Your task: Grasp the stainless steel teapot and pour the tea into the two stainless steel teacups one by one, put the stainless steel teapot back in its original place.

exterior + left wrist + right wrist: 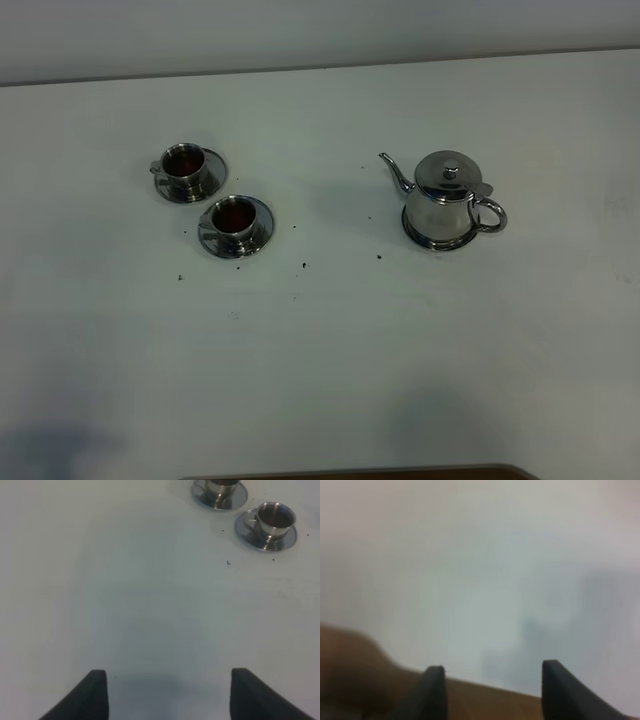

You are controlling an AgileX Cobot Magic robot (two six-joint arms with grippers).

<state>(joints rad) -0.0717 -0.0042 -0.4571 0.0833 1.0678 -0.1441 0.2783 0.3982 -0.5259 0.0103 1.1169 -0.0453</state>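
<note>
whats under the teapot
The teapot stands on a round steel saucer; only its rim shows around the base. The saucer's middle is covered by the pot, and the lid hides what is inside.
</note>
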